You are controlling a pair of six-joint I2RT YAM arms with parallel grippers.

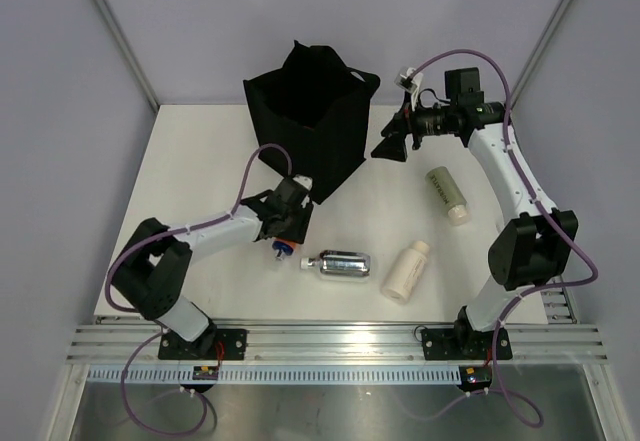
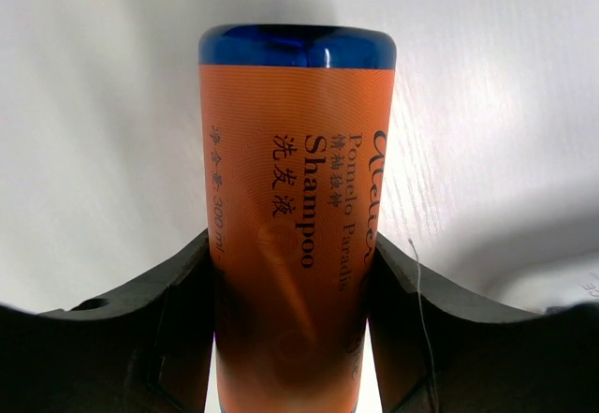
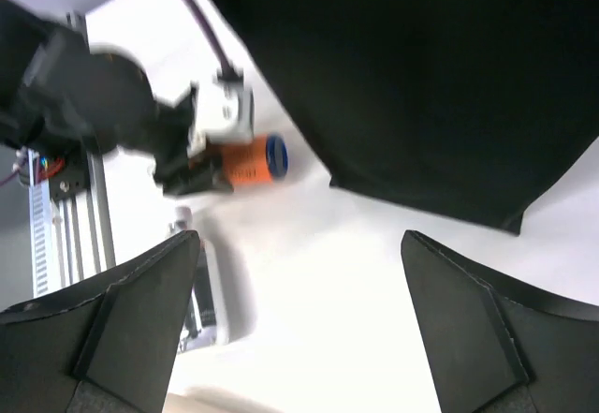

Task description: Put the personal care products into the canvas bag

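Top view: the bag (image 1: 310, 126) stands upright at the far middle of the table (image 1: 200, 161), its mouth open. The left gripper (image 1: 287, 229) is at the bag's near corner, its jaws clamped on an orange bottle (image 1: 284, 249) whose blue base (image 1: 281, 255) points toward the near edge. Whether that bottle touches the table cannot be told from here. A silver bottle (image 1: 342, 264) lies on its side just right of it. Further right lies a cream bottle (image 1: 407, 269), and beyond that a sage-green bottle (image 1: 447, 196) – all three well apart from the bag. The right gripper (image 1: 393, 139) hangs by the bag's right side with its jaws apart, holding nothing.

Left wrist view: the orange bottle fills the middle, marked "Shampoo", blue base at the top. The two black fingers (image 2: 159, 338) press on it from either side. White table lies behind.

Right wrist view: the two dark fingers (image 3: 122, 329) stand wide apart at the bottom corners with only white table between them. The black bag takes up the upper right. The left gripper shows at the upper left – blurred – with the orange bottle in it, base toward the bag. A pale bottle lies below it by the left finger, too blurred to name.
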